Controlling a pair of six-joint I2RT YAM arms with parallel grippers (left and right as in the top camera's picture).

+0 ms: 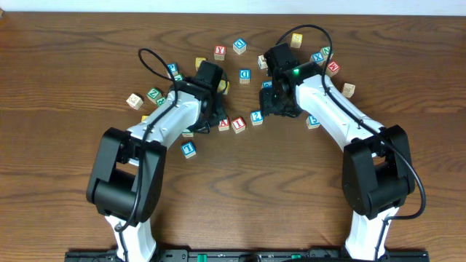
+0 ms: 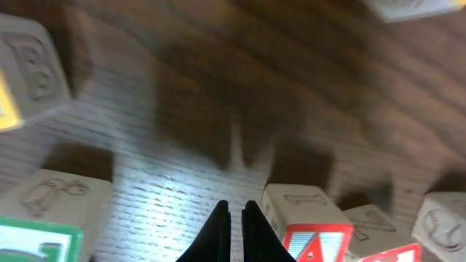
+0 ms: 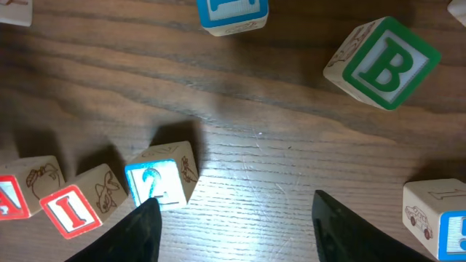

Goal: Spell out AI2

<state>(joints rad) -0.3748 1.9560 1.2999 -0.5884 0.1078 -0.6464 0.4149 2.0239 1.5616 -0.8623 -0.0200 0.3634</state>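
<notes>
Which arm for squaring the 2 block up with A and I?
Right. The right fingers are open, one tip next to the 2 block, which sits skewed off the I block. The left fingers are shut by the A block.

Wooden table (image 1: 65,73). Green B block (image 3: 382,64) tilted, well apart from blue-framed block (image 3: 231,13). Tan block (image 1: 134,100) far left.

Toward the far edge, loose blocks (image 1: 239,46) are crowding the middle of the table (image 1: 58,87), hemming in the left arm (image 1: 164,124) and right arm (image 1: 335,109). Between them the A block (image 1: 224,124), I block (image 1: 239,124) and 2 block (image 1: 256,117) are standing in a row, leaving narrow gaps. Bare wood is lying open toward the left, right and near edges.
</notes>
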